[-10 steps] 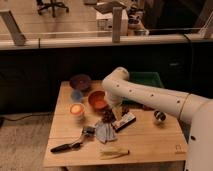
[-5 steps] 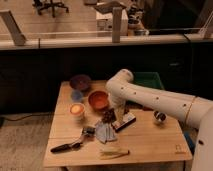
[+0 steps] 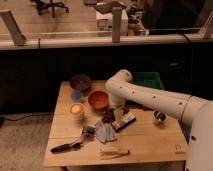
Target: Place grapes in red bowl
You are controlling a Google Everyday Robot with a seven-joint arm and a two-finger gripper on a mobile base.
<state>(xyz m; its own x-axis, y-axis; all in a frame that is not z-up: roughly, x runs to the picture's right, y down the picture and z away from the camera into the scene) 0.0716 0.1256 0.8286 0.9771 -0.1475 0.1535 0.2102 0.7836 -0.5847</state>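
Note:
The grapes (image 3: 107, 116), a dark reddish-purple bunch, lie on the wooden table (image 3: 150, 140) just in front of the red bowl (image 3: 98, 100). The orange-red bowl stands upright near the table's middle and looks empty. My white arm reaches in from the right and bends down at its elbow. My gripper (image 3: 116, 114) hangs at the arm's end, just right of the grapes and in front of the bowl's right side. Its lower part shows below the arm.
A dark purple bowl (image 3: 80, 81) and a small blue bowl (image 3: 76, 94) stand behind-left of the red bowl. An orange cup (image 3: 76, 110), a dark packet (image 3: 125, 121), a blue cloth (image 3: 104, 132), a black-handled tool (image 3: 67, 146), a yellow-green item (image 3: 114, 152), a green bin (image 3: 148, 80) and a round metal object (image 3: 159, 117) are around.
The arm's end has shifted slightly right. The objects on the table have not moved.

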